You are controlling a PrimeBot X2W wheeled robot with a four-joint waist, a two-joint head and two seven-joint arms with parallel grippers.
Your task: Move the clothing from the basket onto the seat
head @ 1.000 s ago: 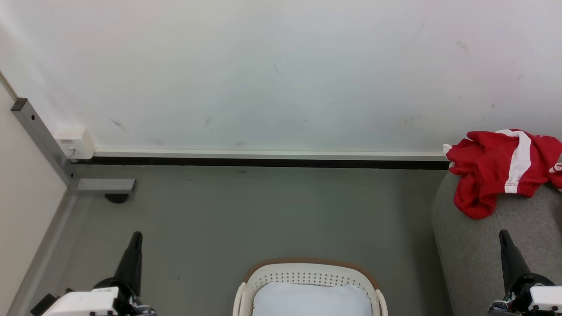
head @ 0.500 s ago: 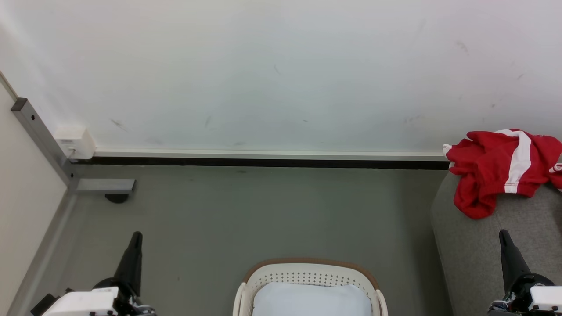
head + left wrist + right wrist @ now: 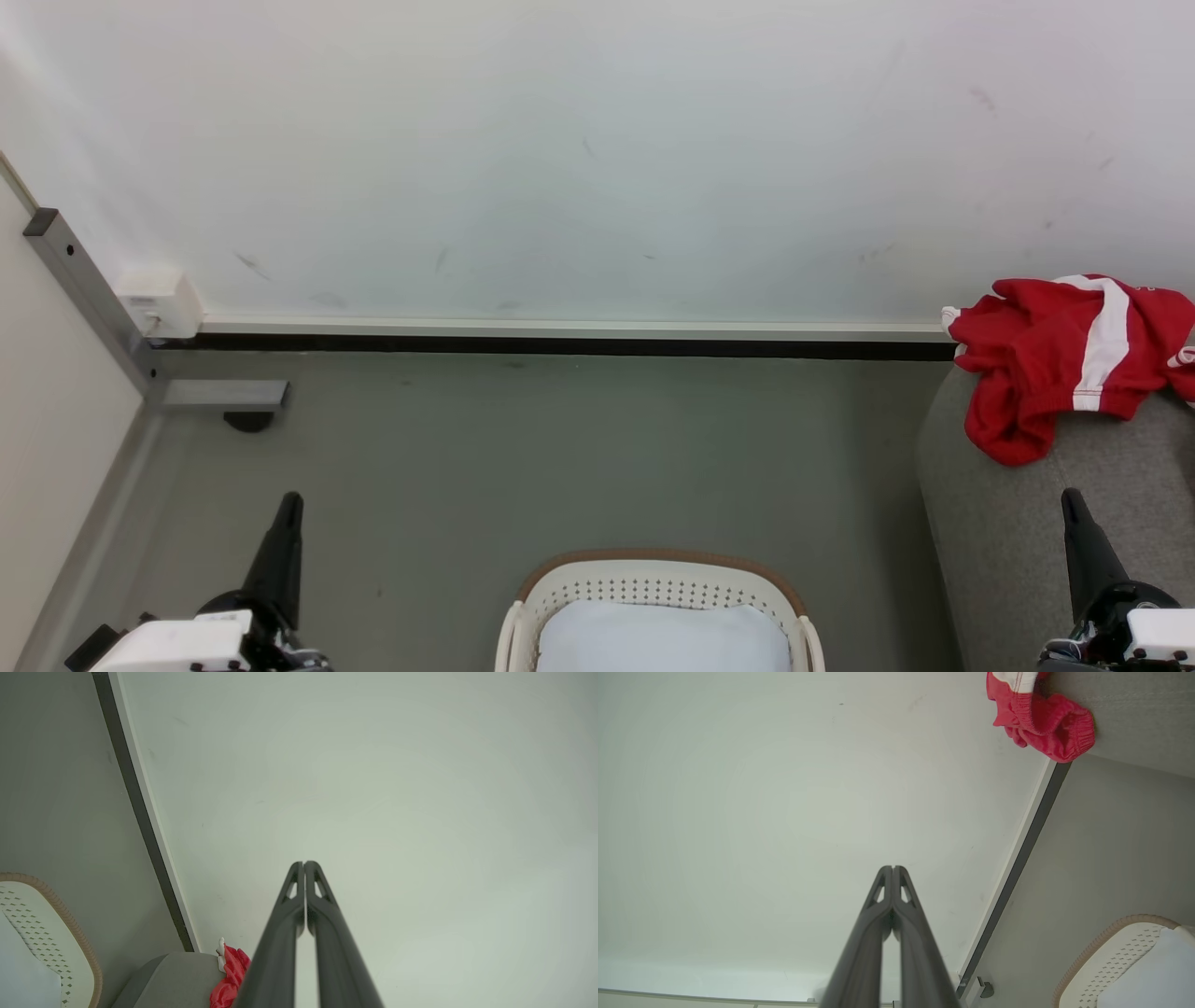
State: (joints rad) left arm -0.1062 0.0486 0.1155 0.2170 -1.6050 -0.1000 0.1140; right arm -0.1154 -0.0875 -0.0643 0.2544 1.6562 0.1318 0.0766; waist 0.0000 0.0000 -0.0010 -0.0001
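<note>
Right hand (image 3: 1072,504), fingers pressed together and empty, is the nearer one to the bright red white-striped fabric clothing (image 3: 1046,364), which lies straight ahead on the large light grey upholstered seat (image 3: 1018,532). Left hand (image 3: 288,509), likewise closed, hangs to the left of the oval white perforated plastic basket (image 3: 653,558).

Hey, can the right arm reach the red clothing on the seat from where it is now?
Probably yes: the right tool hangs shut above the seat, and nothing lies between it and the clothing further along.
</note>
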